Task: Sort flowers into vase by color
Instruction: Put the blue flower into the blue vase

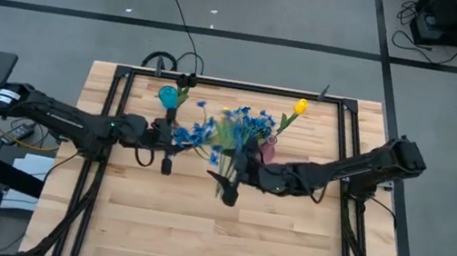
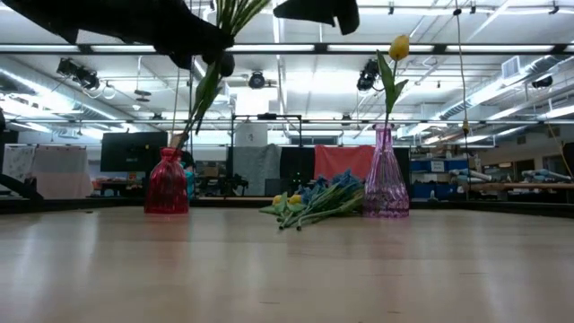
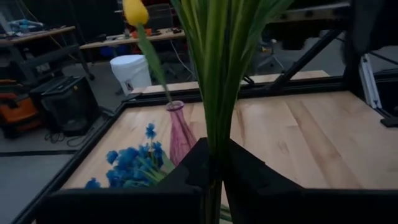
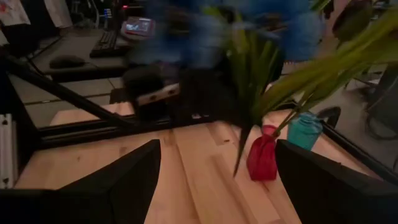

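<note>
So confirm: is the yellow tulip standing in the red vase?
No, the yellow tulip stands in the pink vase; the red vase holds other green stems.

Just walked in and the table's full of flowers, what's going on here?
The two arms are sorting artificial flowers into vases. The left gripper is shut on a bunch of green stems, held in the air near the red vase. The right gripper is open and holds nothing. One yellow tulip already stands in the pink vase, and a pile of blue flowers lies on the table beside it.
</note>
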Controlling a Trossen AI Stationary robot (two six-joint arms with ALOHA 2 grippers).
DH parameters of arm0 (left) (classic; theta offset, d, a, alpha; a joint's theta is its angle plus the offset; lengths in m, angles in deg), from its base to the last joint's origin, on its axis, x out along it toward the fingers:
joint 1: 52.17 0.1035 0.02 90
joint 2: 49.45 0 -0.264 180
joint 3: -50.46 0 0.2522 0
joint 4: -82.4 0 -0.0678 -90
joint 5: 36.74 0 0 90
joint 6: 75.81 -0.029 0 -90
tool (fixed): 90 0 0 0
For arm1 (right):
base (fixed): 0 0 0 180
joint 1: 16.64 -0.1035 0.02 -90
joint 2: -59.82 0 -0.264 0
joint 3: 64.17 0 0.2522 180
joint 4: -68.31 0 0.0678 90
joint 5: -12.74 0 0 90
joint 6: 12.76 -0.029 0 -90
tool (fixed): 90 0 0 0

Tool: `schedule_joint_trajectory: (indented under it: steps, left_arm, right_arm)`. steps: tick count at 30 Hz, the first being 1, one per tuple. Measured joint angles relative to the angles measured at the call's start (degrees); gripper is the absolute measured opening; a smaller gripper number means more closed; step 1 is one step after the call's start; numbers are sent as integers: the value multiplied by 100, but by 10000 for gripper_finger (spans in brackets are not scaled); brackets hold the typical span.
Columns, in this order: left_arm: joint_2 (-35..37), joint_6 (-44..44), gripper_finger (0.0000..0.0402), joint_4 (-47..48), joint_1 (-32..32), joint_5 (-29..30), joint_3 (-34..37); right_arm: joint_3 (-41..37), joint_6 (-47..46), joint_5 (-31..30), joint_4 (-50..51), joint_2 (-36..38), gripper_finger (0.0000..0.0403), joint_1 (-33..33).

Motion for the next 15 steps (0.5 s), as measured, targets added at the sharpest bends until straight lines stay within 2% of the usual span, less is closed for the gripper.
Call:
schedule_joint_trajectory:
  steps: [7,15]
  left_arm:
    - [574,42,35,511,-2,6,2]
    - [897,36,35,872,-5,9,4]
  right_arm:
    - [0,-191,-443,258,15,323,-271]
    - [0,-444,-855,468,15,323,-465]
